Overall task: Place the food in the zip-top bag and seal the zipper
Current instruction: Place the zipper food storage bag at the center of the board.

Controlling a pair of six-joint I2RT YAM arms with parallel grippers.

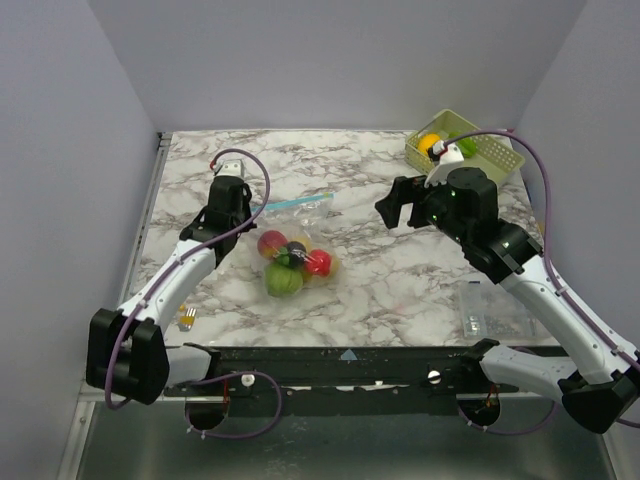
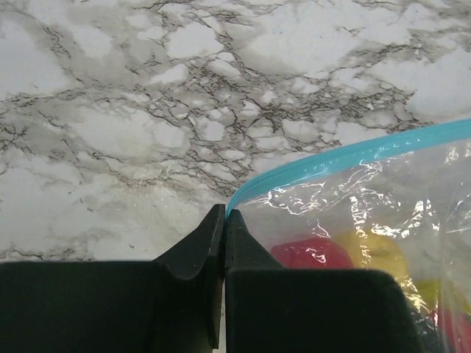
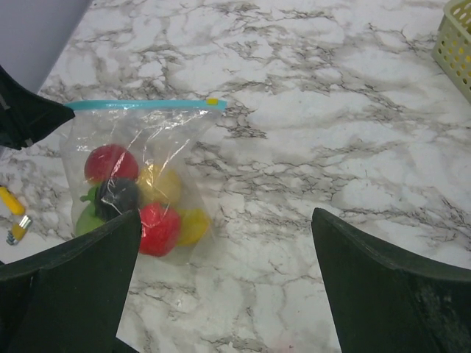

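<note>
Zip-top bag (image 1: 295,250) held up by its zipper, centre-left; food (image 3: 158,228) bunched at its closed bottom. Zipper (image 3: 140,104) run roughly left-to-right in top view, long axis pointed from left gripper toward right gripper. Left gripper (image 2: 224,220) clamped tight on zipper's left end. Right gripper (image 3: 227,220) spread wide, nothing held, hung near, beyond zipper's free right end. Seal stroke judged to run along strip, away from pinched end; right arm nearer. Whether strip already pressed closed: cannot be told.
</note>
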